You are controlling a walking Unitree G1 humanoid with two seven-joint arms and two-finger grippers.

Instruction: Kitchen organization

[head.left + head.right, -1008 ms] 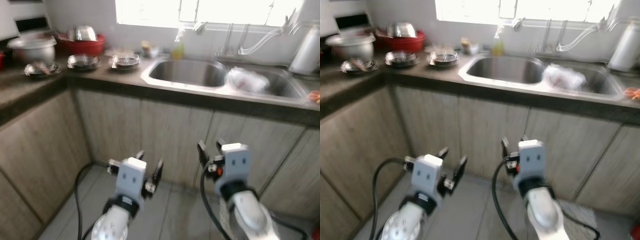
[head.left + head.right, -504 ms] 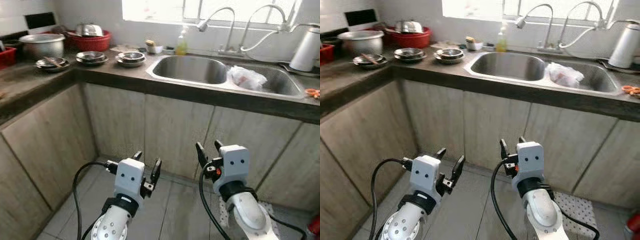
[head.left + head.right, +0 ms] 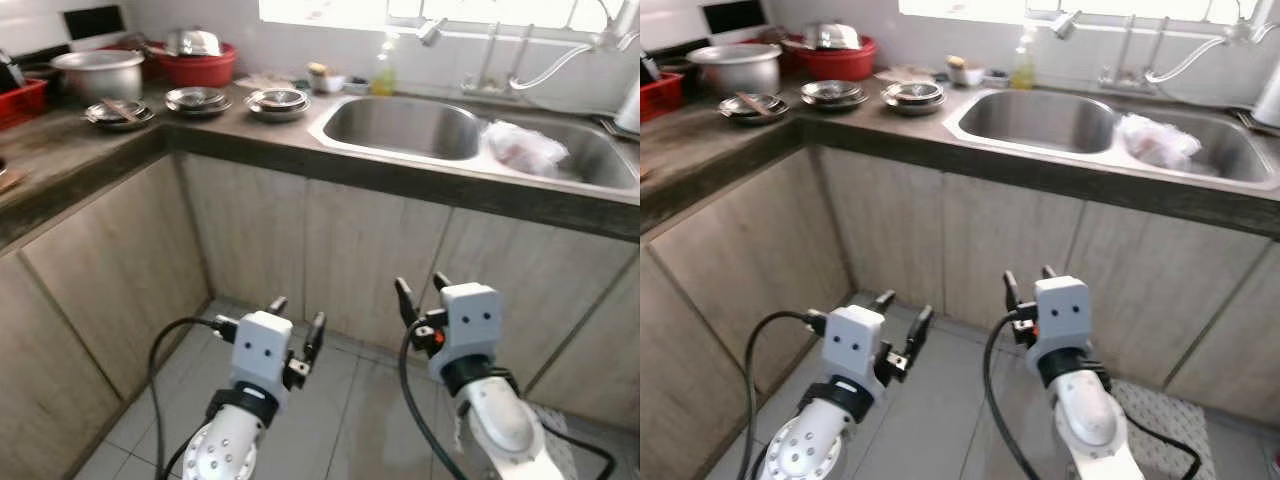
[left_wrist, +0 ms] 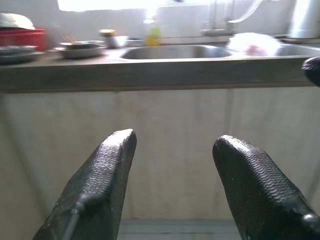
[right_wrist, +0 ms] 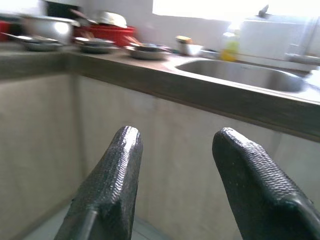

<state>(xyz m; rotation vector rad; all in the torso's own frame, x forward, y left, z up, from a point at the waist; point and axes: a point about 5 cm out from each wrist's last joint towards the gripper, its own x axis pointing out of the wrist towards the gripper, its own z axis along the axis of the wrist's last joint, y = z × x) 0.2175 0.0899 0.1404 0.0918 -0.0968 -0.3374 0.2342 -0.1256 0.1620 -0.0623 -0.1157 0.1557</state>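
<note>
Left gripper [image 3: 296,324]: I have it held high over the floor tiles, facing the cabinets; its fingers [image 4: 102,180] stand apart with nothing between them.
Right gripper [image 3: 421,292]: I see it a little higher and just beside the left one, also pointed at the cabinets; fingers [image 5: 112,180] spread, holding nothing.
Counter [image 3: 60,165]: dark L-shaped top, running along the left wall and under the window, about level with both grippers.
Sink [image 3: 405,128]: steel double basin set in the counter ahead of me; left basin looks bare.
Bag [image 3: 525,148]: crumpled clear plastic with something reddish inside, lying in the right basin near the divider.
Taps [image 3: 490,50]: two at the back of the sink under the window, blurred by the glare.
Soap bottle [image 3: 385,72]: yellow-green, standing behind the sink's left basin.
Steel bowls [image 3: 278,100]: shallow stacks on the counter left of the sink; another stack [image 3: 197,99] beside it, and a third [image 3: 119,112] at the corner.
Red tub [image 3: 197,62]: against the back wall with a steel bowl upside down on top.
Pot [image 3: 98,72]: big steel one, left of the tub.
Red crate [image 3: 20,100]: far left on the counter.
Cabinets [image 3: 260,240]: pale wood-grain doors under the counter, all closed.
</note>
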